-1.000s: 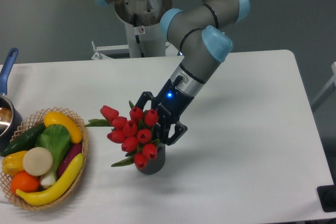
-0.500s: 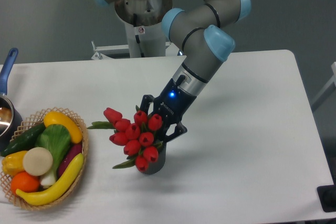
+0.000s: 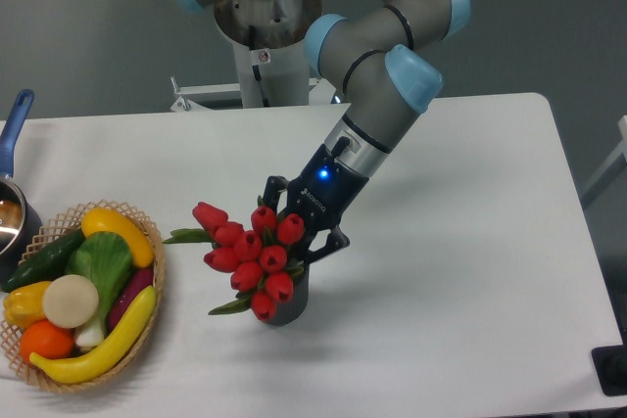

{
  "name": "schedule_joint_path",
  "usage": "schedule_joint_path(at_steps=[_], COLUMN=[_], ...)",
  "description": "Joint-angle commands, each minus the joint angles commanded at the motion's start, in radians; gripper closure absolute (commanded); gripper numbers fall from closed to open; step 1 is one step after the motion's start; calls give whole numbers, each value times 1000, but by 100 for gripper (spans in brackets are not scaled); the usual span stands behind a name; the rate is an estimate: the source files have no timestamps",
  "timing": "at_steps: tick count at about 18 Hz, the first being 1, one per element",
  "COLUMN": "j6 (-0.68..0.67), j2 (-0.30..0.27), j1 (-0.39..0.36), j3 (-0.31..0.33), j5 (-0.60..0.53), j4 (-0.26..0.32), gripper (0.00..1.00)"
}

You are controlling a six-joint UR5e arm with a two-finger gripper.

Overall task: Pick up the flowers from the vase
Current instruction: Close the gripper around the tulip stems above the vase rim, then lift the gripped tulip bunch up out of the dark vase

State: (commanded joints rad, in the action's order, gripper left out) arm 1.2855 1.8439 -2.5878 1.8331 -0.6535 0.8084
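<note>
The flowers (image 3: pixel 245 254), a bunch of red tulip buds with green leaves, lean to the left out of the small dark grey vase (image 3: pixel 291 304), which stands on the white table near the front middle. Their stems are hidden behind the buds and in the vase. My gripper (image 3: pixel 298 230) comes down from the upper right. Its dark fingers (image 3: pixel 331 240) straddle the right side of the bunch just above the vase mouth and look closed on it.
A woven basket (image 3: pixel 155 254) of fruit and vegetables sits at the front left. A metal pot with a blue handle (image 3: pixel 14 120) is at the left edge. The robot's base (image 3: pixel 261 56) stands behind the table. A dark object (image 3: pixel 611 371) is at the bottom right corner.
The gripper and the bunch have hardly moved. The vase has stayed in place.
</note>
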Motion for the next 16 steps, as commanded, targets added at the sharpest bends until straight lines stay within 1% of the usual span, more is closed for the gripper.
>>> schedule_joint_path(at_steps=[3, 7, 11, 13, 16], j6=[-41, -77, -159, -179, -209], j2=[-12, -35, -55, -64, -81], j1=[-12, -23, -25, -23, -20], j3=[-12, -25, -60, -74, -78], j5=[61, 66, 77, 86, 86], j4=[0, 0, 0, 0, 0], gripper=[59, 59, 59, 59, 59])
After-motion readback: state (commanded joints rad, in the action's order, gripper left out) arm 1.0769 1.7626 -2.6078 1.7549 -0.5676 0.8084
